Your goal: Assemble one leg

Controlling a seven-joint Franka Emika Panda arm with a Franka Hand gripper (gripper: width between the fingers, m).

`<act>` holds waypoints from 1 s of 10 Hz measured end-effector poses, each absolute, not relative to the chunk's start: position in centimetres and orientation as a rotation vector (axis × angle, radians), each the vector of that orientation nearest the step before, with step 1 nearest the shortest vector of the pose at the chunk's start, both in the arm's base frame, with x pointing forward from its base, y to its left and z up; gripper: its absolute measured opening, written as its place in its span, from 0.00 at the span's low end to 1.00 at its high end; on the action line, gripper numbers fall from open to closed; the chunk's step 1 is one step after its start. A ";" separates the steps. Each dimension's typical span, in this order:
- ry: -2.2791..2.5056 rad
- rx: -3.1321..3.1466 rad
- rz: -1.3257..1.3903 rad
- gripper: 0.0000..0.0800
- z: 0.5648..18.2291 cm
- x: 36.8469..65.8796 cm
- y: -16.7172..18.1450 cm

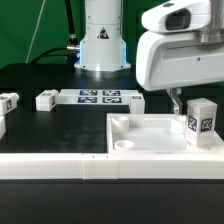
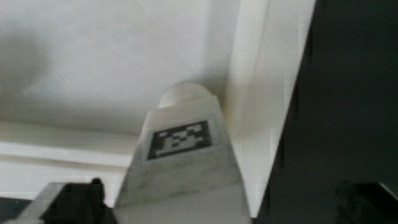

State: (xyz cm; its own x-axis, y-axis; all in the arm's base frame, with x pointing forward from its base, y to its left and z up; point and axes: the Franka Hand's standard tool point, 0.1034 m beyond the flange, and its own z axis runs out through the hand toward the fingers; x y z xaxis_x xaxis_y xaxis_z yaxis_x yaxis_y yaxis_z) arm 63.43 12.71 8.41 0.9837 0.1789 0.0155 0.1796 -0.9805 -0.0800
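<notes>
A leg (image 1: pixel 201 120), a small white block with a marker tag on its face, stands upright at the corner of the large white square panel (image 1: pixel 140 133) on the exterior view's right. My gripper (image 1: pixel 186 106) hangs over it. In the wrist view the leg (image 2: pixel 185 150) lies between my dark fingertips (image 2: pixel 79 202), with a gap on each side. The gripper (image 2: pixel 222 206) is open and does not grip the leg. The panel's raised rim (image 2: pixel 267 90) runs beside the leg.
Two more legs (image 1: pixel 46 100) (image 1: pixel 8 102) lie on the black table at the exterior view's left. The marker board (image 1: pixel 100 97) lies in front of the robot base (image 1: pixel 103 45). A long white bar (image 1: pixel 70 166) runs along the table's front.
</notes>
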 end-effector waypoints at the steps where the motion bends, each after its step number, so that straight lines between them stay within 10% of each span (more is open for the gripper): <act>1: -0.373 -3.045 -0.009 0.81 8.2 63.6 12.8; 4: -0.621 -3.005 -0.017 0.81 8.1 63.6 12.7; 6: -0.622 -3.005 -0.017 0.46 8.1 63.6 12.6; 10: -0.535 -3.025 -0.022 0.37 8.0 63.7 12.3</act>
State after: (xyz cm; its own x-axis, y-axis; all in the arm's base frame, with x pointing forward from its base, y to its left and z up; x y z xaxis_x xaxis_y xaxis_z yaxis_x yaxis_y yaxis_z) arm 63.70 12.28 8.03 0.9393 0.3422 0.0265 0.3432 -0.9369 -0.0659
